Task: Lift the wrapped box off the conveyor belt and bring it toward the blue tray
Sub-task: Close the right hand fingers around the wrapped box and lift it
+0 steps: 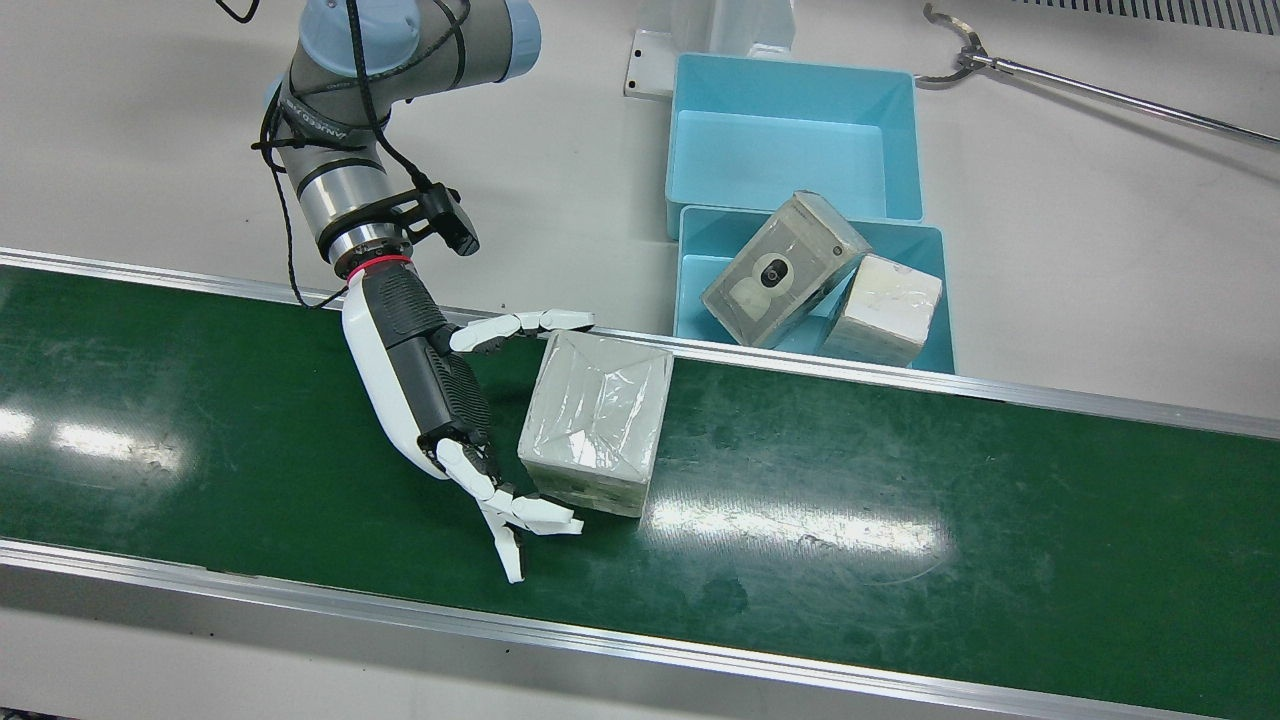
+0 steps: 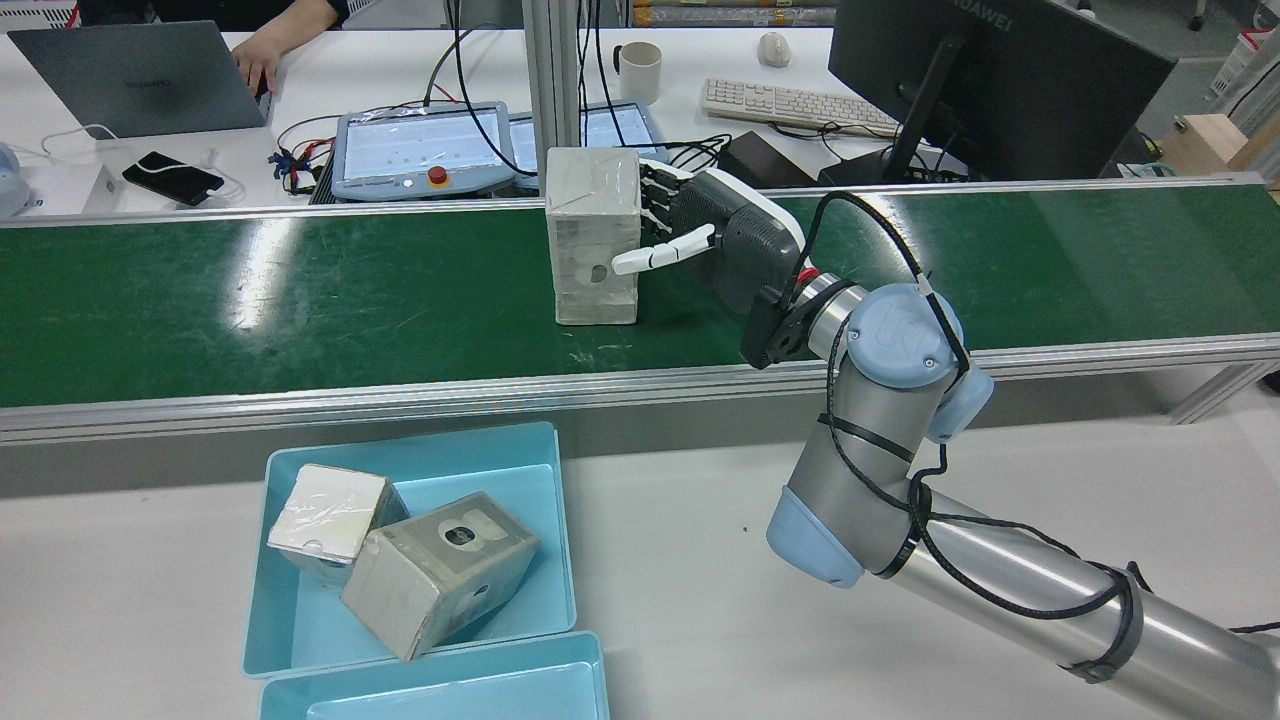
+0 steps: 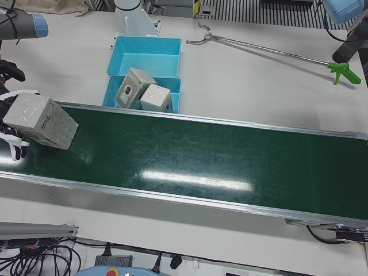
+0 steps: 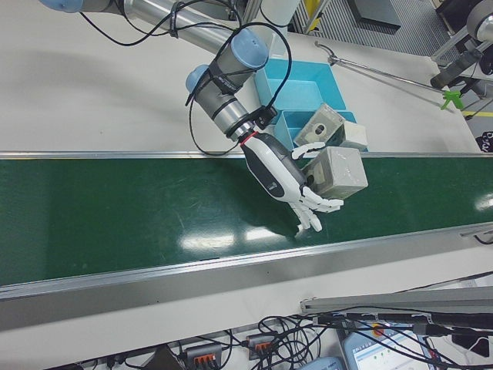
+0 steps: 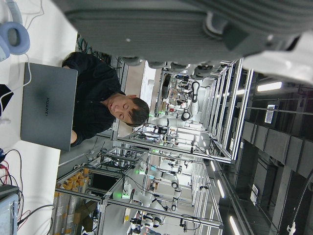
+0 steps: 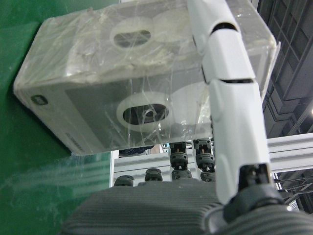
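Grasp step: right hand [image 1: 455,400] cupped around box [image 1: 595,420] on belt [image 1: 900,500], grip unconfirmed. Next: clench, lift, carry toward tray [image 1: 700,300] at bench's robot-side edge.

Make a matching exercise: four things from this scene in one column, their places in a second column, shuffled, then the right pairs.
Things:
1. wrapped box
2. right hand
3. grabber tool
4. two other boxes

Places:
A. in the near blue tray
B. standing on the green belt
C. lying on the white table, beyond the trays
D. beside the box on the belt, fingers either side of it

Pairs: 1-B, 2-D, 3-C, 4-A
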